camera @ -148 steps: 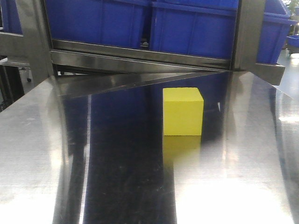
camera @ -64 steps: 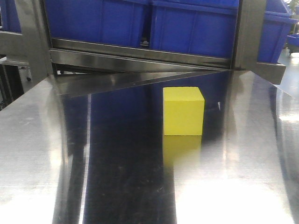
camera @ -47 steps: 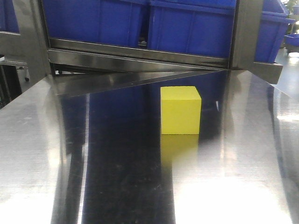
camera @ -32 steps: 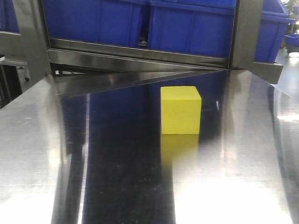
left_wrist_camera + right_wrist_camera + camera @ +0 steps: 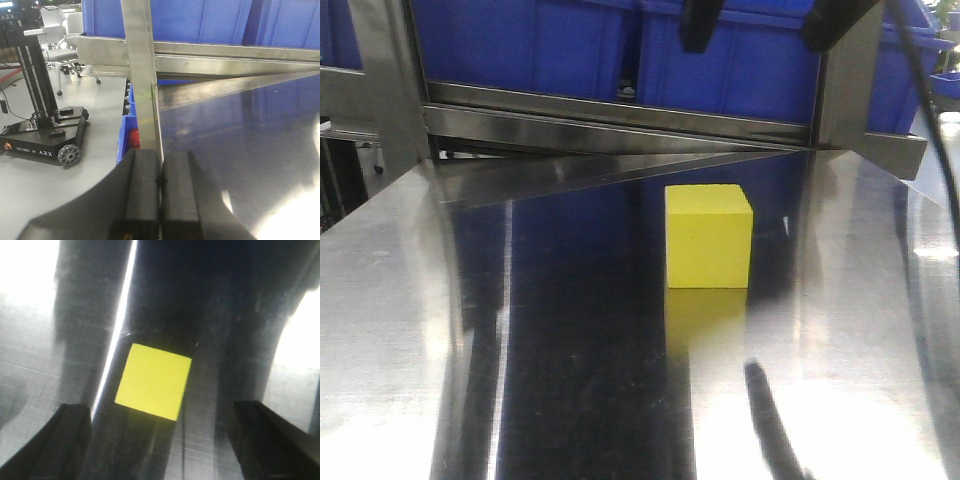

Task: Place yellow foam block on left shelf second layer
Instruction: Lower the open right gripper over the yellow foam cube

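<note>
Foam check: yellow foam block (image 5: 709,237) sits flat on table (image 5: 470,350) at about 1 o'clock, below right fingers (image 5: 70,435) spread wide and empty, left fingers (image 5: 142,190) pressed together on nothing; probably light, squashy, matte, so pinch opposite side faces gently.

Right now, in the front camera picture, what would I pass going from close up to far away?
First the shiny steel tabletop → yellow foam block → grey steel rail of the shelf → big blue bins.
</note>
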Available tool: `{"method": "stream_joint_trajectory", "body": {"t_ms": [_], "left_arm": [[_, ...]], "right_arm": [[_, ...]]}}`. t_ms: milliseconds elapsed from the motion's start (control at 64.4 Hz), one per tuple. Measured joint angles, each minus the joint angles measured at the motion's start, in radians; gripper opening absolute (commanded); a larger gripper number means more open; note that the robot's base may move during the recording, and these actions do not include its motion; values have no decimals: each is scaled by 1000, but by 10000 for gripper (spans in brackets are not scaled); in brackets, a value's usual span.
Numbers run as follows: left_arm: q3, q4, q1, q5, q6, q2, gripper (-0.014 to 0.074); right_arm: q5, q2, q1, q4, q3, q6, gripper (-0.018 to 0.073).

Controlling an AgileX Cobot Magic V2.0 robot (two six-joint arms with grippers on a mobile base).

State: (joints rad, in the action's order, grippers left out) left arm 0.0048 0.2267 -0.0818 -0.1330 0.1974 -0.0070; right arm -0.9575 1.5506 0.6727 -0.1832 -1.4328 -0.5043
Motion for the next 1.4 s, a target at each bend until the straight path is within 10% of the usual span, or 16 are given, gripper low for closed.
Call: {"method": "stream_joint_trajectory", "body": {"t_ms": [326, 1211, 1397], "left_arm": [[0, 0, 0, 0, 0, 0, 136], [0, 0, 0, 0, 0, 0, 136], [0, 0, 0, 0, 0, 0, 136]], "right_arm": [[-35, 180, 49, -60, -80, -180, 623], [54, 330, 28, -78, -3, -248, 618], [98, 334, 24, -78, 8, -248, 437]]}}
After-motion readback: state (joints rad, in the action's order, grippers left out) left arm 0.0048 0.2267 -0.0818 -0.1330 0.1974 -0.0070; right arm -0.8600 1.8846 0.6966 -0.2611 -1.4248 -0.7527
